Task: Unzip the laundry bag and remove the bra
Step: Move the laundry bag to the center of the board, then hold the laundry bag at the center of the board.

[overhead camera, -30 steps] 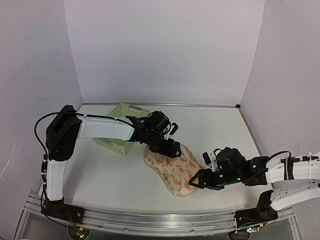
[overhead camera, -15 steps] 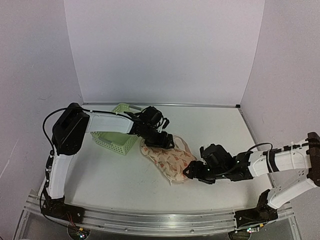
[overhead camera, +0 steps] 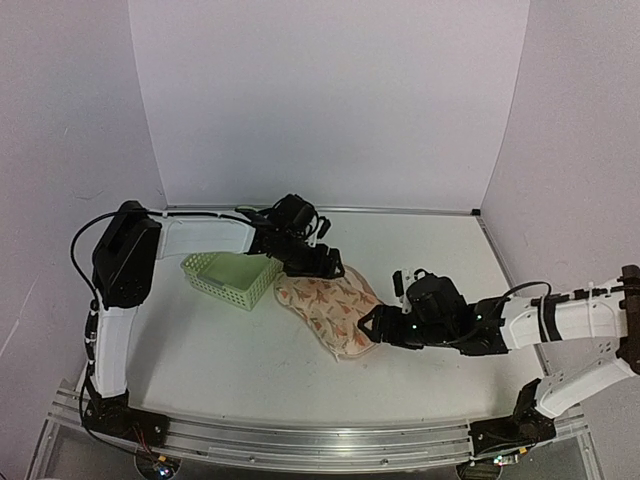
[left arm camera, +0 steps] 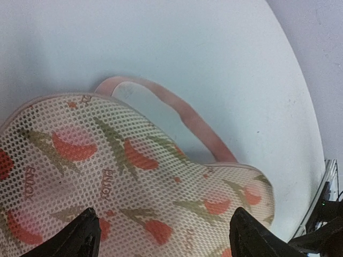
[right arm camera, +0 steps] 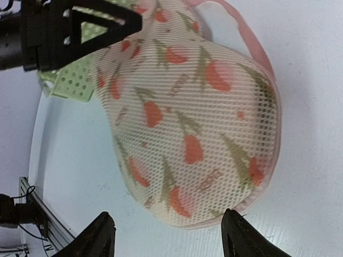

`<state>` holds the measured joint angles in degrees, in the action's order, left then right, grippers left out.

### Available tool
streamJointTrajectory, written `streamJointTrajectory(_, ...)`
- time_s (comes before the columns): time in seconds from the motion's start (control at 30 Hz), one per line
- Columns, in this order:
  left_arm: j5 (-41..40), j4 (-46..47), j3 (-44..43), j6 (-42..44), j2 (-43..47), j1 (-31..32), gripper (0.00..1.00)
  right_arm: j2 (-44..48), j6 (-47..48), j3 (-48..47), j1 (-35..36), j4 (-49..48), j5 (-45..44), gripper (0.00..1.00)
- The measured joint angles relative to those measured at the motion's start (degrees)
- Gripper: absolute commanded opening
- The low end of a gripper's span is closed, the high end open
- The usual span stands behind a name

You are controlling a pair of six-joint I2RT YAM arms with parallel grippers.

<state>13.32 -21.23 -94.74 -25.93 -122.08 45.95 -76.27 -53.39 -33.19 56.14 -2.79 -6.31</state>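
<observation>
The laundry bag, a cream mesh pouch with reddish-orange print and pale pink trim, lies flat on the table in front of the basket. It fills the left wrist view and the right wrist view. A pink strap loop sticks out at its far edge. My left gripper is open over the bag's far left end, with its jaws spread wide across the mesh. My right gripper is open just off the bag's near right end. The bra is hidden.
A light-green lattice basket stands right beside the bag's left end, under the left arm, and shows in the right wrist view. White walls close the back and both sides. A metal rail runs along the near edge.
The left gripper has pulled back and to the left, and the bag has slid that way with it. The right gripper has followed to the left, up to the bag's end. The basket has shifted.
</observation>
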Motion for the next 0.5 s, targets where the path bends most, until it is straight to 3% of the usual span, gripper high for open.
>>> streamJointTrajectory(0.3, 1.09, -0.22, 1.07, -0.92, 11.58, 0.00, 0.85, 3.67, 5.97, 4.79, 10.21, -5.03, -3.37, 0.70)
streamJointTrajectory(0.5, 3.19, -0.37, 1.62, 0.02, 11.47, 0.02, 0.84, -0.42, 8.20, 7.02, 15.69, -11.08, -7.15, 0.69)
